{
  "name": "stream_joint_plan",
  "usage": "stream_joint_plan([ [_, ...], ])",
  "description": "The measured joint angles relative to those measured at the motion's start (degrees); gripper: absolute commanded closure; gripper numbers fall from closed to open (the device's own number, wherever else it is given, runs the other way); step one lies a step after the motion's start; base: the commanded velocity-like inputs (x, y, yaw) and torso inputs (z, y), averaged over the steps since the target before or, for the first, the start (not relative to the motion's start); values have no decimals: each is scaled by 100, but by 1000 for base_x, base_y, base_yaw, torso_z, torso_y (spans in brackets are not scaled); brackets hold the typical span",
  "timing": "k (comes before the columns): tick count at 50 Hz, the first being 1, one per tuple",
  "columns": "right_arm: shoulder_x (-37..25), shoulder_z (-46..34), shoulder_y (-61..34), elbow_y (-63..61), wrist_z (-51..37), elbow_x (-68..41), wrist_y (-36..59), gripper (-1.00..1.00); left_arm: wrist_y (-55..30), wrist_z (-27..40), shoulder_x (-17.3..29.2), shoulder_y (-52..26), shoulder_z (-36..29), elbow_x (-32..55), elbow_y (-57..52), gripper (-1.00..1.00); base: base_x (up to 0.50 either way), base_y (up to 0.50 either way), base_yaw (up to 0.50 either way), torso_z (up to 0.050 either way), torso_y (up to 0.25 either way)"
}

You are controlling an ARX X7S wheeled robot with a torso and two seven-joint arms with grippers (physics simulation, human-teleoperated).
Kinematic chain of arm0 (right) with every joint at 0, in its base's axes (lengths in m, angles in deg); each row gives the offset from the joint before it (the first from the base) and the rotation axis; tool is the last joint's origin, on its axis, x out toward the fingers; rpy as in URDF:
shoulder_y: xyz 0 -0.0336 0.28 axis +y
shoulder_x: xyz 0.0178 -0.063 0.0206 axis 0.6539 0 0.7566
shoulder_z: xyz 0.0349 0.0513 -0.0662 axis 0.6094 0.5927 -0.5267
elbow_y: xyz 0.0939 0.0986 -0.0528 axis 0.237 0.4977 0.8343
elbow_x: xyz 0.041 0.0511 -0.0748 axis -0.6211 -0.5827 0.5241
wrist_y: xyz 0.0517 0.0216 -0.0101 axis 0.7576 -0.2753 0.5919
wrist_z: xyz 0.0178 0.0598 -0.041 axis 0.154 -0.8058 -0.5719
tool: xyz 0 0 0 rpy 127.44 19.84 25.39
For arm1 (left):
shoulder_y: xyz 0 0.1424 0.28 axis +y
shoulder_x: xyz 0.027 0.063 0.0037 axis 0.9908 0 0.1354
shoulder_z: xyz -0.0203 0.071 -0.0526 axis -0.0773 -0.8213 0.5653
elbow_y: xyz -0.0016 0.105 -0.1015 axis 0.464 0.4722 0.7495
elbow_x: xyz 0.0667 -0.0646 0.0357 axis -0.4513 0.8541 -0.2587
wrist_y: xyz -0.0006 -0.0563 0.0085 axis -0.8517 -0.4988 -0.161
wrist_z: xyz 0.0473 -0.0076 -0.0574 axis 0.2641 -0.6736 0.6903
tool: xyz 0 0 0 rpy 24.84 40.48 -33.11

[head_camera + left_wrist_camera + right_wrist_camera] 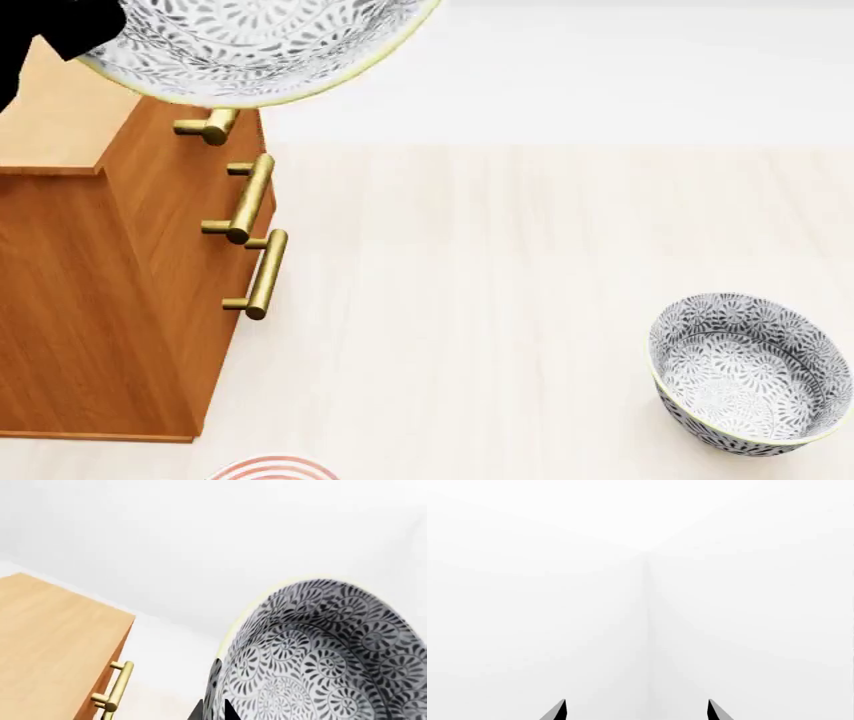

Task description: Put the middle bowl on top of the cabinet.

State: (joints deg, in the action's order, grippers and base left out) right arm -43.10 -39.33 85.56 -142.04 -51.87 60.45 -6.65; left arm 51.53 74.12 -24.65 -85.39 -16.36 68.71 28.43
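The middle bowl (254,45), white with a dense dark-grey floral pattern and a cream rim, hangs high at the head view's top left, above the front corner of the cabinet (127,290). My left gripper (213,712) is shut on the bowl's (320,655) rim, one dark fingertip on each side of the wall. The cabinet's lighter wooden top (53,645) and a brass handle (117,687) lie below and beside the bowl in the left wrist view. My right gripper (637,711) is open, facing bare white walls, and is out of the head view.
An identical patterned bowl (750,370) stands on the pale floor at the right. The rim of a red-striped white plate (274,468) shows at the bottom edge. Three brass handles (247,200) stick out from the cabinet's front.
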Motion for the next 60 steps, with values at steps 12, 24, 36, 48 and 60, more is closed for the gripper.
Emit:
stream_joint_plan([
  [12, -36, -30, 76, -121, -89, 5, 30, -100, 207, 83, 52, -525, -660, 327, 2049, 100, 0, 0, 0, 0, 0],
  [24, -96, -35, 107, -126, -161, -15, 27, -100, 247, -156, -104, -621, -1154, 297, 3822, 100, 0, 0, 0, 0, 0],
  [36, -146, -6, 197, -88, -230, -56, -87, -100, 230, -534, -282, -667, -1470, 127, 5143, 100, 0, 0, 0, 0, 0],
  [48, -182, 0, 238, -64, -291, -71, -161, -100, 306, -994, -382, -637, -1570, 0, 6004, 100, 0, 0, 0, 0, 1],
  [60, -224, 0, 258, -34, -336, -79, -209, -100, 352, -1345, -450, -524, -1633, -68, 6579, 100, 0, 0, 0, 0, 0],
])
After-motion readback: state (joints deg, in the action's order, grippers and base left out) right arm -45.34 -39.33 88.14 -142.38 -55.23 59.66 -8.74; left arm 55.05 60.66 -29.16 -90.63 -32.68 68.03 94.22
